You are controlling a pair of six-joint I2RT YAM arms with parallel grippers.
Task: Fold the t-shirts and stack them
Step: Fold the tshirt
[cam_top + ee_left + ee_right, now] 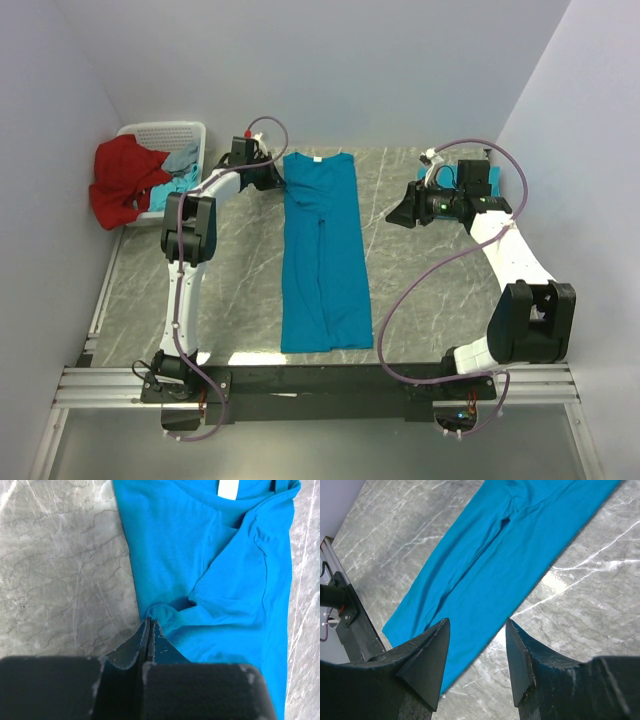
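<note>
The t-shirt (322, 260) lies in the middle of the table (430, 290) as 1 long narrow strip. Its hem is by the near edge and its collar is at the far end. Both sides look folded in along its length, so the lengthwise folds seem done and the crosswise folds are the step in hand.

Further up, to the right of the strip and apart from it, the right gripper (398, 214) hovers over bare table. Its 2 fingers are partly open and hold nothing. From the wrist, the shirt runs past beyond the tips.

Past that, at the strip's left edge near the collar, is the left gripper (149, 622). Its fingers are pressed flat together, tips against a small pucker in the cloth by the tucked sleeve. Whether any cloth is caught between them cannot be told.

At the far right lies a small folded t-shirt (508, 178). In the far left corner a white basket (165, 132) holds a red cloth (120, 180) and other blue pieces.

The next move probably calls for both grippers to grip the 2 corners of 1 end, lift together and lay that end evenly over the strip, keeping the tucked sleeves in place.
</note>
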